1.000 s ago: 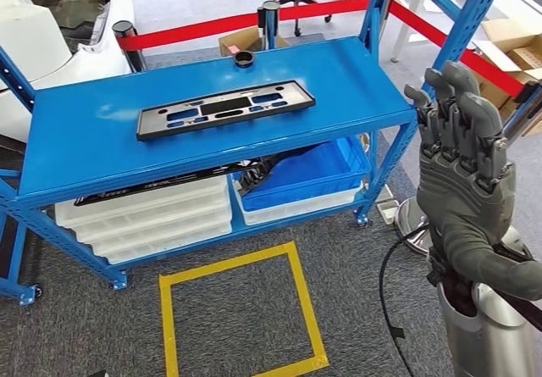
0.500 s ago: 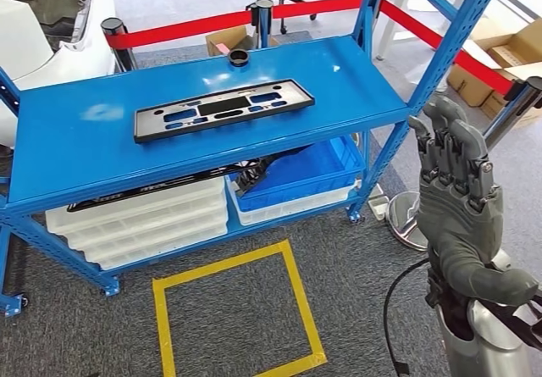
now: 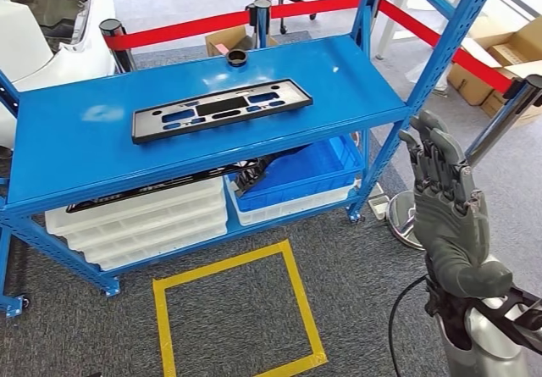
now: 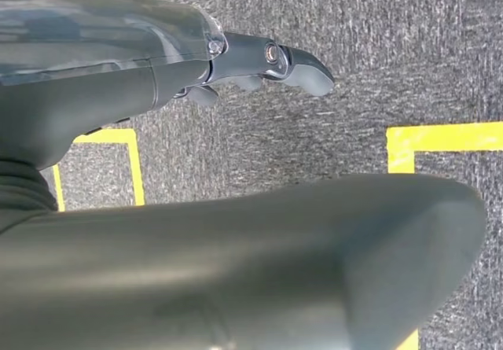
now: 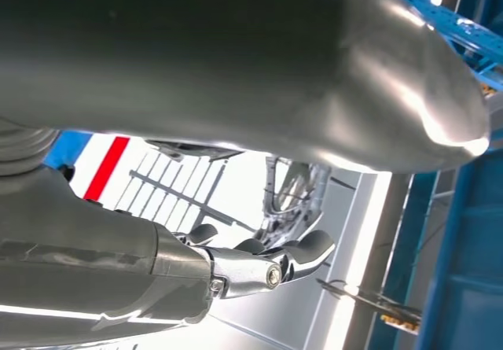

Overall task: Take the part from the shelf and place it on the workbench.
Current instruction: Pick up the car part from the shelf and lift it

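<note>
The part [image 3: 220,108] is a long black frame with several cutouts, lying flat on the top board of the blue shelf [image 3: 76,152]. My right hand [image 3: 447,216] stands upright to the right of the shelf, off its front right corner. Its fingers are straight and apart and it holds nothing. It is well clear of the part. In the right wrist view the right hand [image 5: 207,75] is bare, with its fingers [image 5: 261,267] extended. My left hand [image 4: 178,271] hangs over grey carpet with its fingers [image 4: 267,55] stretched out and nothing in it.
A small black ring [image 3: 236,57] sits at the shelf's back edge. White trays [image 3: 141,216] and a blue bin [image 3: 301,174] fill the lower level. A yellow tape square [image 3: 233,309] marks the carpet in front. A red barrier belt [image 3: 185,28] and cardboard boxes [image 3: 505,63] lie beyond.
The camera has shifted a little, so the shelf sits slightly further left. My right hand has come down and looks smaller in the picture. The part lies where it was.
</note>
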`<state>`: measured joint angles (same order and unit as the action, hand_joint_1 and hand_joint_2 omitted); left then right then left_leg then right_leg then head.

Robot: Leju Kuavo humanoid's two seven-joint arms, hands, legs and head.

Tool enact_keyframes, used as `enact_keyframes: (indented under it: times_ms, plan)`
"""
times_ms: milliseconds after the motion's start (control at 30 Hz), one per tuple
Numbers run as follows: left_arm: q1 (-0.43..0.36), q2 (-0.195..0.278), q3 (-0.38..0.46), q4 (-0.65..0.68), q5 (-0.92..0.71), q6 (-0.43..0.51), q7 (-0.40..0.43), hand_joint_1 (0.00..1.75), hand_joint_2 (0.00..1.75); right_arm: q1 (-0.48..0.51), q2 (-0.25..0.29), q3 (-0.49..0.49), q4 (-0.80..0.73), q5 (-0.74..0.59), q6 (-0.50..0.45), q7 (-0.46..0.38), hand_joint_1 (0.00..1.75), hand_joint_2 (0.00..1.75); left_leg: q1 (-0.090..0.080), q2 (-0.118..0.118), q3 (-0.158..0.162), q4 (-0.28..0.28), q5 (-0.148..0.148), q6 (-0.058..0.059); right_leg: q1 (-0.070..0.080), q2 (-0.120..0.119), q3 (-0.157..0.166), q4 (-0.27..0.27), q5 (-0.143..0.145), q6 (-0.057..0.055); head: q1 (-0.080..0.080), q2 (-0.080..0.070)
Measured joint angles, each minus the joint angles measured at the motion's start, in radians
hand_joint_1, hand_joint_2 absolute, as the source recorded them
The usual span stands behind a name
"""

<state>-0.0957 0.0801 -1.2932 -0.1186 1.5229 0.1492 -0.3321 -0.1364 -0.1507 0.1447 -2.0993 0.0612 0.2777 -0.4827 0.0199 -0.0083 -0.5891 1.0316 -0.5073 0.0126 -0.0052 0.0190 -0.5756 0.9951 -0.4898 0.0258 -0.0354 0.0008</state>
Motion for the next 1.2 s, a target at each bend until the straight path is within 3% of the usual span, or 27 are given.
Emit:
enact_keyframes:
  times_ms: [333, 467, 533, 633, 667, 700, 767, 833, 933, 1000, 1067, 1133, 1167, 1200]
  plan:
    - [0.000, 0.000, 0.000, 0.001, 0.000, 0.000, -0.003, 0.00, 0.00, 0.004, 0.000, 0.000, 0.008, 0.002, -0.005, 0.009, 0.00, 0.00, 0.000, 0.000, 0.001, 0.001, 0.000, 0.000, 0.000, 0.000, -0.001, 0.001, 0.001, 0.002, 0.000, 0.000]
    - [-0.001, 0.000, 0.000, 0.004, 0.000, 0.000, -0.003, 0.00, 0.00, 0.006, 0.000, 0.001, 0.012, 0.003, -0.005, 0.009, 0.00, 0.00, 0.001, 0.003, 0.009, -0.011, 0.003, 0.016, -0.005, -0.001, -0.003, 0.020, 0.001, 0.019, 0.000, 0.000]
    - [-0.002, 0.000, 0.000, 0.004, 0.000, -0.001, -0.004, 0.00, 0.00, 0.005, -0.001, 0.001, 0.012, 0.003, -0.005, 0.009, 0.00, 0.00, 0.006, 0.005, 0.018, -0.016, 0.006, 0.021, -0.007, -0.005, -0.034, 0.088, -0.041, 0.024, 0.000, 0.000]
    - [-0.001, 0.000, 0.000, 0.004, 0.000, -0.002, -0.004, 0.00, 0.00, 0.009, -0.002, 0.001, 0.012, 0.004, -0.005, 0.011, 0.00, 0.00, 0.006, 0.007, 0.019, -0.016, 0.004, 0.020, -0.013, -0.008, -0.124, 0.263, -0.118, 0.030, 0.000, 0.000]
    - [-0.001, 0.000, 0.000, 0.004, 0.000, -0.002, -0.004, 0.00, 0.00, 0.010, -0.002, 0.001, 0.012, 0.004, -0.005, 0.011, 0.00, 0.00, 0.007, 0.007, 0.020, -0.016, 0.003, 0.018, -0.015, -0.008, -0.136, 0.282, -0.118, 0.033, 0.000, 0.000]
    - [-0.001, -0.001, 0.000, 0.004, 0.000, -0.002, -0.004, 0.00, 0.00, 0.011, -0.002, 0.001, 0.012, 0.004, -0.005, 0.012, 0.00, 0.00, 0.009, 0.007, 0.023, -0.016, 0.000, 0.014, -0.017, -0.010, -0.130, 0.262, -0.099, 0.036, 0.000, 0.000]
    - [0.000, -0.002, 0.000, 0.004, 0.000, -0.003, -0.004, 0.00, 0.00, 0.011, -0.002, 0.001, 0.012, 0.003, -0.005, 0.012, 0.00, 0.00, 0.013, 0.006, 0.034, -0.016, -0.008, 0.004, -0.020, -0.015, -0.071, 0.137, -0.029, 0.041, 0.000, 0.000]
    - [-0.001, -0.002, 0.000, 0.005, 0.000, -0.003, -0.004, 0.00, 0.00, 0.010, -0.002, 0.001, 0.013, 0.003, -0.005, 0.012, 0.00, 0.00, 0.014, 0.006, 0.042, -0.017, -0.016, -0.010, -0.015, -0.022, -0.027, 0.037, -0.003, 0.029, 0.000, 0.000]
    - [0.000, -0.002, 0.000, 0.006, 0.000, -0.003, -0.005, 0.00, 0.00, 0.013, -0.003, 0.002, 0.011, 0.003, -0.005, 0.012, 0.00, 0.00, 0.013, 0.008, 0.052, -0.017, -0.021, -0.032, -0.010, -0.022, -0.017, 0.022, -0.005, -0.005, -0.001, 0.000]
    - [-0.002, -0.003, 0.000, 0.006, 0.000, -0.003, -0.005, 0.00, 0.00, 0.011, -0.003, 0.002, 0.009, 0.003, -0.005, 0.012, 0.00, 0.00, 0.014, 0.009, 0.046, 0.009, -0.035, -0.037, -0.012, -0.022, -0.004, 0.018, -0.007, -0.019, -0.001, 0.000]
    - [-0.004, -0.003, 0.000, 0.006, 0.000, -0.003, -0.005, 0.00, 0.00, 0.009, -0.003, 0.002, 0.009, 0.003, -0.005, 0.012, 0.00, 0.00, 0.013, 0.009, -0.007, 0.107, -0.080, -0.037, -0.010, -0.022, 0.006, 0.015, -0.013, -0.030, -0.002, 0.000]
    - [-0.002, -0.003, 0.000, 0.007, 0.000, -0.003, -0.005, 0.00, 0.00, 0.009, -0.003, 0.002, 0.009, 0.003, -0.005, 0.012, 0.00, 0.00, 0.008, 0.009, -0.088, 0.235, -0.122, -0.036, -0.004, -0.019, 0.013, 0.015, -0.022, -0.039, -0.002, 0.000]
    - [0.000, -0.003, 0.000, 0.007, 0.000, -0.003, -0.005, 0.00, 0.00, 0.010, -0.003, 0.002, 0.010, 0.004, -0.005, 0.012, 0.00, 0.00, 0.005, 0.009, -0.116, 0.267, -0.122, -0.034, -0.002, -0.017, 0.020, 0.015, -0.028, -0.042, -0.002, 0.000]
    - [0.002, -0.003, 0.000, 0.007, 0.000, -0.003, -0.005, 0.00, 0.00, 0.011, -0.003, 0.002, 0.010, 0.004, -0.005, 0.012, 0.00, 0.00, 0.002, 0.009, -0.127, 0.262, -0.102, -0.031, 0.000, -0.014, 0.028, 0.015, -0.034, -0.043, -0.002, 0.000]
